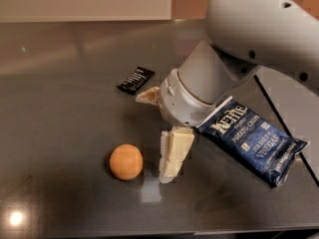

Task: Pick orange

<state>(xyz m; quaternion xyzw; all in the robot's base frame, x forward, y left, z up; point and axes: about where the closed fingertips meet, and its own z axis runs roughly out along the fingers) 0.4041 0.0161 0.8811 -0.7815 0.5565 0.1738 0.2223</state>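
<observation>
The orange (126, 161) is a small round fruit lying on the dark table (60, 133), in the front left part of the camera view. My gripper (153, 136) hangs from the big grey arm just right of the orange and slightly behind it. It is open, with nothing between its cream fingers. The near finger (172, 156) points down at the table right beside the orange, a small gap apart from it. The far finger (147, 96) sticks out to the left, behind the orange.
A blue Kettle chip bag (251, 138) lies flat to the right of the gripper. A small black snack packet (135, 79) lies behind the gripper. The table's front edge runs along the bottom of the view.
</observation>
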